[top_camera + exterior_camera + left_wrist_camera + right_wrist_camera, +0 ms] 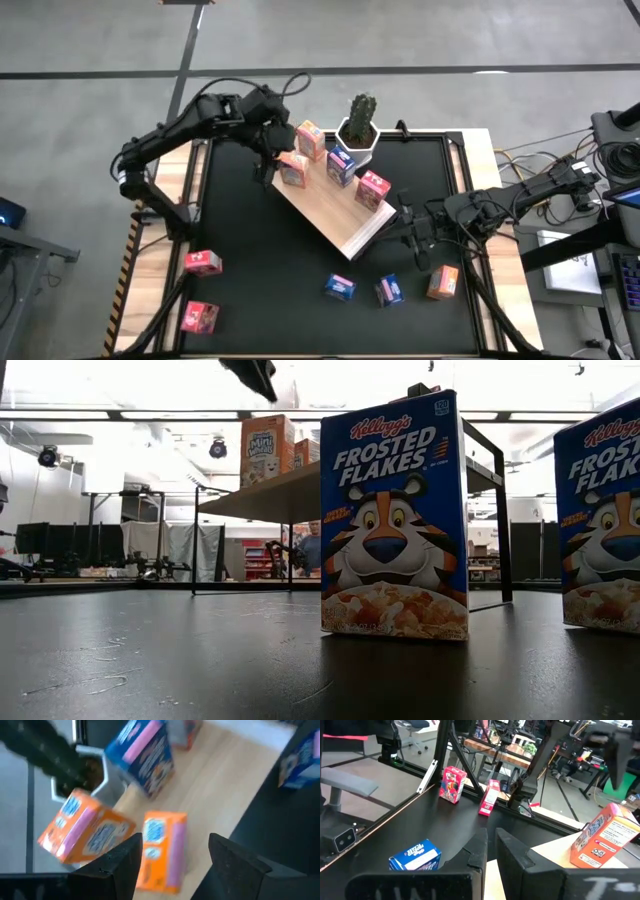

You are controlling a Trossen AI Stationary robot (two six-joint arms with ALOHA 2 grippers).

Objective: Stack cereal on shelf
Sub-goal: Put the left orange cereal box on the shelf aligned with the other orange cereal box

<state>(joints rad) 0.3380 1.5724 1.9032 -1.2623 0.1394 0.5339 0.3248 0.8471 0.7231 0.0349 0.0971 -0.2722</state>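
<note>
Left gripper (268,160): over the far end of the shelf (325,205), fingers spread apart and holding nothing; an orange box (162,851) stands between and just ahead of its fingers (120,865) in the left wrist view.
Right gripper (413,238): at the near right end of the shelf, fingers closed together, nothing between them.
Shelf: light-wood board with pale edges, lying diagonally across the black tabletop (260,270); in the low view it stands raised on thin dark legs.
Boxes on the shelf: four — two orange at the far end (311,139), one blue (340,166), one pink-red (373,190) toward the right gripper.
Boxes on the tabletop: five — two pink-red at the near left (203,263), two blue Frosted Flakes boxes near the front middle (340,288), one orange at the near right (443,282).
Box look: small cardboard cereal cartons with printed faces; the blue one closest to the low camera (395,520) stands upright and shows a tiger above a bowl.
Cactus (361,122): in a white pot just beyond the shelf's far edge.
</note>
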